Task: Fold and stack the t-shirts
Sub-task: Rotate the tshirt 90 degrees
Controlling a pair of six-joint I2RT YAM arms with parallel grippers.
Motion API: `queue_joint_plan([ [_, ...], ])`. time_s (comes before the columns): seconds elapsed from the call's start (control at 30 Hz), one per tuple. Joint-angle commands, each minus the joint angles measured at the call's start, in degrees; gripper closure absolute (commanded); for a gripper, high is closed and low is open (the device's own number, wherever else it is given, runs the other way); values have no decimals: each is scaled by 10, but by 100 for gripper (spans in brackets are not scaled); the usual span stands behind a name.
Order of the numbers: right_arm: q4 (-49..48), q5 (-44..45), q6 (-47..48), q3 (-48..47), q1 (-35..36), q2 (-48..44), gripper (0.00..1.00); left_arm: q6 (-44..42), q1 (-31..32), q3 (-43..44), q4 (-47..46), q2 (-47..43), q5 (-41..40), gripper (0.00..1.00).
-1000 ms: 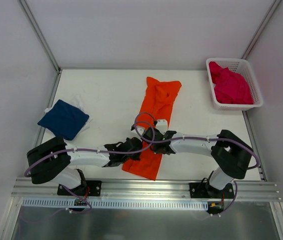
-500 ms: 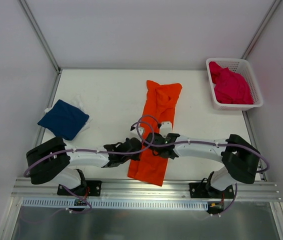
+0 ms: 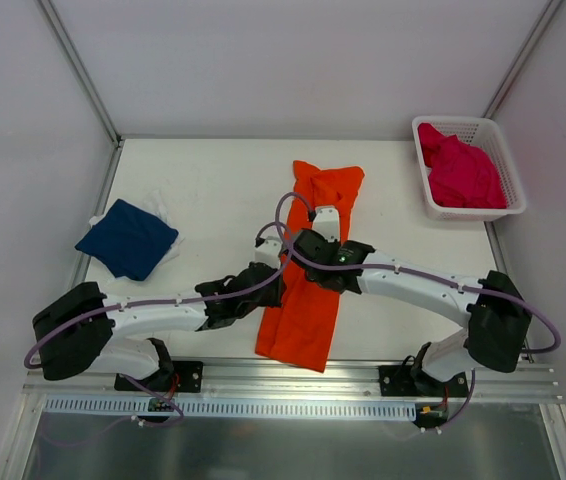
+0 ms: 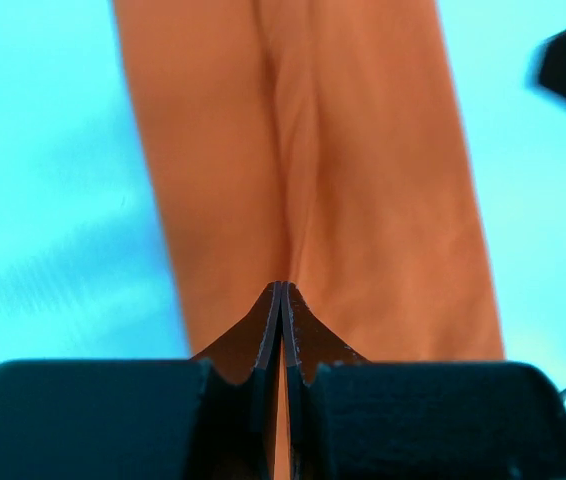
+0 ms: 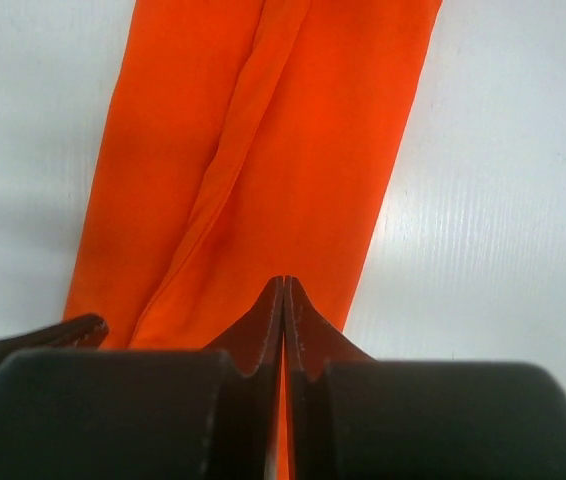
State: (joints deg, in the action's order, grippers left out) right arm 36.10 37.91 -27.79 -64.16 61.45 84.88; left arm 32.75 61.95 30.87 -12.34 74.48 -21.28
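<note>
The orange t-shirt (image 3: 303,322) lies folded lengthwise in a long strip down the middle of the table. It also shows in the left wrist view (image 4: 363,200) and the right wrist view (image 5: 293,150). My left gripper (image 3: 275,281) (image 4: 281,286) is shut and empty at the strip's left edge. My right gripper (image 3: 304,246) (image 5: 284,280) is shut and empty over the strip's middle, just beyond the left one. The navy t-shirt (image 3: 128,238) lies folded at the far left. The magenta t-shirt (image 3: 460,170) is bunched in the basket.
The white mesh basket (image 3: 508,175) stands at the back right corner. A bit of white cloth (image 3: 161,212) shows under the navy shirt. Metal frame posts and white walls close in the table on the left, right and back.
Both grippers have moved up along the orange strip, away from the near edge. The strip's near end shifted right and straightened a second ago and has lain still since.
</note>
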Motion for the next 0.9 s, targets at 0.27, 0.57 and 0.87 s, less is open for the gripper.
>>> queue_joint_plan([
  [0.27, -143, -88, 28, 62, -115, 70, 99, -43, -79, 97, -152, 114, 185, 100],
  [0.57, -166, -113, 24, 67, -144, 102, 100, -35, -113, 163, -202, 249, 279, 100],
  [0.87, -168, -119, 20, 89, -151, 94, 100, -54, -122, 232, -171, 305, 282, 100],
])
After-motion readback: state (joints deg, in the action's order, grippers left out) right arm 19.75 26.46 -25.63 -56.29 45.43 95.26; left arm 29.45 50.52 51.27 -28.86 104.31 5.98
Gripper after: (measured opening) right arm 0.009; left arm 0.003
